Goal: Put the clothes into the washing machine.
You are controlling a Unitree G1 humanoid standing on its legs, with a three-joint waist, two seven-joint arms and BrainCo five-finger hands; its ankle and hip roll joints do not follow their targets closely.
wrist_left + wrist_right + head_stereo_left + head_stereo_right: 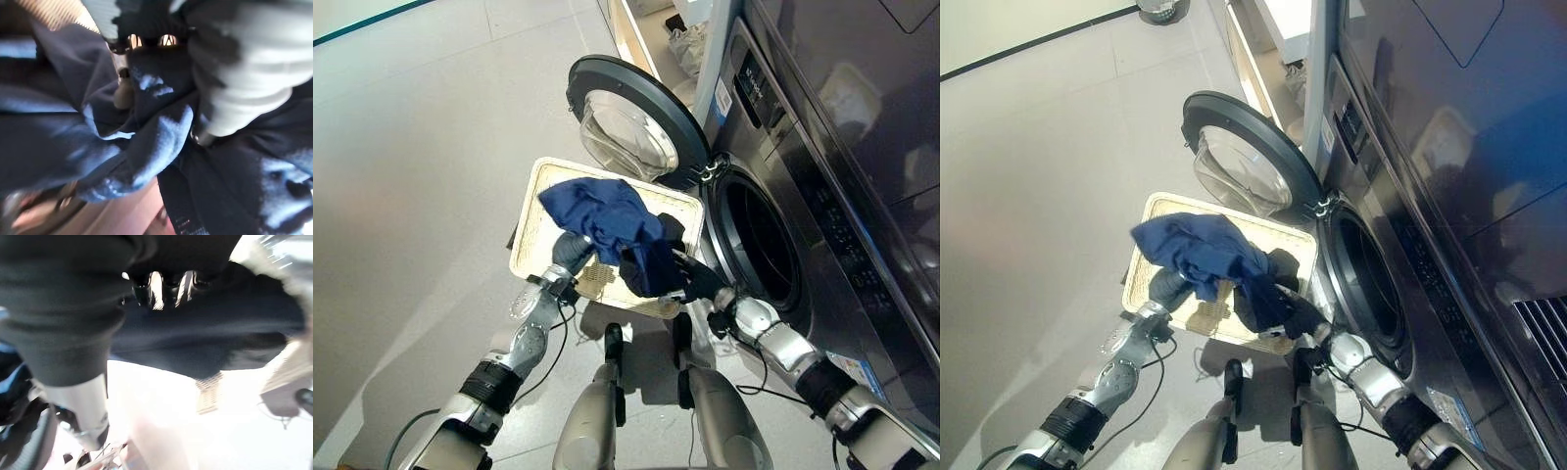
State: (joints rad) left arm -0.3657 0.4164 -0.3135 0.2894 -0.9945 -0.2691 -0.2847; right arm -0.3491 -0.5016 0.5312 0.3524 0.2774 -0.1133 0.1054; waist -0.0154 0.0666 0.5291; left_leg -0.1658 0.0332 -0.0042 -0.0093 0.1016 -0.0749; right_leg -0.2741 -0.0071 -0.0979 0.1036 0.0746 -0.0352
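A blue garment [605,215] is bunched up above a cream laundry basket [536,201] that stands on the floor by the washing machine [822,157]. My left hand [570,250] is under the garment's near side, and the left wrist view has its fingers [105,19] curled into the blue cloth [63,137]. A darker garment [651,266] hangs from the blue one's right end. My right hand [700,279] grips it at the basket's right corner, close to the drum opening [759,240]. Its fingers [156,284] curl into the dark cloth [205,338].
The machine's round door [625,127] is swung wide open to the left, just behind the basket. A shelf unit [641,29] stands beyond the machine. Bare grey floor [411,147] stretches out to the left.
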